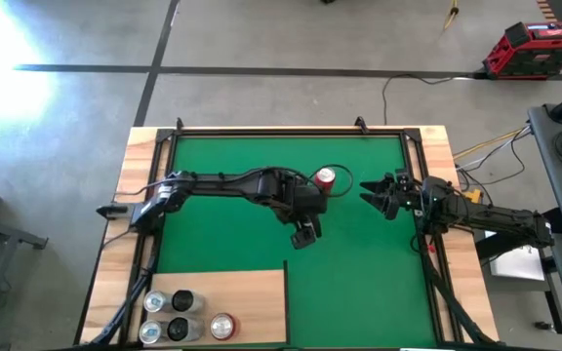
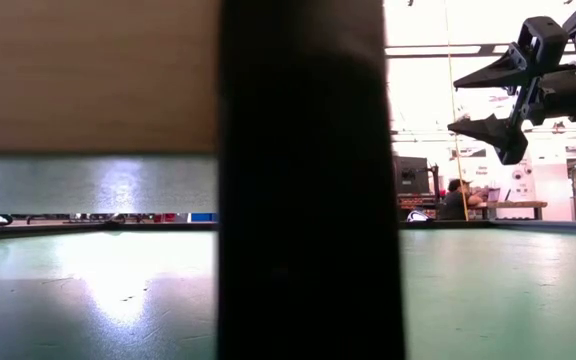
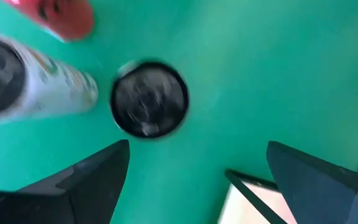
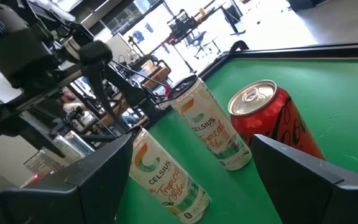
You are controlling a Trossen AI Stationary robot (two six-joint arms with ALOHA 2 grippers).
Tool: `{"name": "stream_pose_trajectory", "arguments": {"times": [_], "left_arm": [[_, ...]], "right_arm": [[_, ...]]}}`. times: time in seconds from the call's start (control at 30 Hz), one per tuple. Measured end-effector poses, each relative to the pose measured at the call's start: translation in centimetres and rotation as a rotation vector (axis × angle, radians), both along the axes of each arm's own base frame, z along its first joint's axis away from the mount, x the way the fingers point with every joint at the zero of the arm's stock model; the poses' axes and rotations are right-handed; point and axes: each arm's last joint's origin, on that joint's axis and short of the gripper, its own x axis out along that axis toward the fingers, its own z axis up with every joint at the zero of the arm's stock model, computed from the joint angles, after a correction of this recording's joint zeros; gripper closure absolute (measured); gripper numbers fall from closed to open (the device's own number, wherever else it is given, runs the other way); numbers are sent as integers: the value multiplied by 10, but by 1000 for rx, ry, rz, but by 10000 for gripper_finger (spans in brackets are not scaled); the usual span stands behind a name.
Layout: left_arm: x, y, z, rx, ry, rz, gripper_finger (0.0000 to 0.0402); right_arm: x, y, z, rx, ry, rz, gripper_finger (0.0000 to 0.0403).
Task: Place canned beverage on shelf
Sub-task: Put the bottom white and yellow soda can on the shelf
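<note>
We note the shelf (image 1: 252,292), a pale wooden panel at the near left corner of the green mat (image 1: 359,283) on the counter (image 1: 115,244). Five cans already stand on it: four in a block at its left end (image 1: 169,317) and a red-topped one (image 1: 222,326) just beside them. We judge the task well advanced but not finished.

Cans are left out on the mat. In the high view only a red can (image 1: 325,178) shows, near the middle of the far side, just beside the left arm's wrist. The right wrist view shows it (image 4: 272,121) with two white cans next to it, one close (image 4: 210,124) and another nearer the camera (image 4: 166,174); the left arm hides these from above.

The left claw (image 1: 303,234) hangs above the mat near the centre, pointing down. Its fingers (image 3: 79,180) stand wide apart and hold nothing. Its own camera looks down on a dark can top (image 3: 149,98), a white can (image 3: 36,81) and a bit of the red one (image 3: 61,15). The picture is smeared, so we read the arm as moving.

The right claw (image 1: 371,192) waits in the air on the right side of the mat, aimed at the cans, fingers (image 2: 488,72) parted and empty.

Left to do, as we judge it: grip a can, carry it to the shelf, set it upright on the bare wood.
</note>
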Motion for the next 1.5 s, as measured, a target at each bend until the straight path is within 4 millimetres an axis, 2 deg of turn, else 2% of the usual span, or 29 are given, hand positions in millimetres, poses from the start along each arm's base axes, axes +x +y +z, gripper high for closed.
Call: {"name": "stream_pose_trajectory", "arguments": {"times": [0.2, 0.43, 0.7, 0.97, 1.2, 1.33, 1.5], "left_arm": [[6, 3, -2, 118, -44, -47, 41], [11, 4, -6, 153, -76, -102, 41], [21, 12, -35, 174, -67, -114, 41], [22, 26, -48, 174, -48, -84, 41], [22, 27, -58, 147, -27, -94, 43], [22, 26, -59, 134, -25, -82, 68], [21, 26, -59, 107, -18, -40, 149]], "right_arm": [[0, 0, 0, 1, 4, 0, 85], [0, 0, 0, 1, 4, 0, 85], [0, 0, 0, 1, 4, 0, 85], [0, 0, 0, 1, 5, 0, 85], [0, 0, 0, 1, 5, 0, 85], [0, 0, 0, 1, 5, 0, 85], [0, 0, 0, 1, 5, 0, 85]]}}
